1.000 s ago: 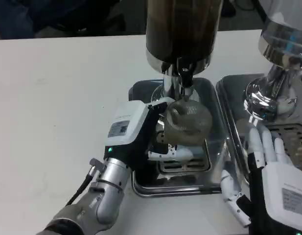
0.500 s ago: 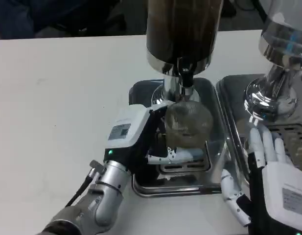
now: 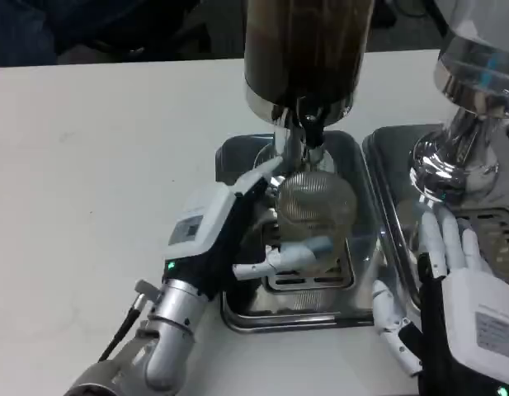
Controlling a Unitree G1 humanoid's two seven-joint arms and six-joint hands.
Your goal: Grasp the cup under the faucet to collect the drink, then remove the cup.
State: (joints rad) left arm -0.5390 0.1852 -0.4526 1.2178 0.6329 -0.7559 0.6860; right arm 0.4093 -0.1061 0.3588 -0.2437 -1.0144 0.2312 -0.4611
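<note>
A clear ribbed cup [image 3: 314, 205] stands upright on the drip grate directly below the faucet [image 3: 310, 132] of the dark drink dispenser [image 3: 308, 49]. My left hand [image 3: 213, 235] reaches in from the left and is opening to let go of the cup: the fingers lie behind its left side and the thumb stretches across its front near the base. The cup's lower left part is hidden by that hand. I cannot tell whether liquid is in the cup. My right hand [image 3: 456, 285] lies open, fingers spread, to the right of the tray and touches nothing.
The cup's steel drip tray [image 3: 238, 307] sits mid-table. A second dispenser with a chrome base [image 3: 448, 165] and its own tray [image 3: 386, 157] stands close on the right, beside my right hand. Bare white table [image 3: 89, 165] lies to the left.
My left hand's back has moved a little up and left, and its fingers have opened to let go of the cup. The cup and the right hand have stayed put.
</note>
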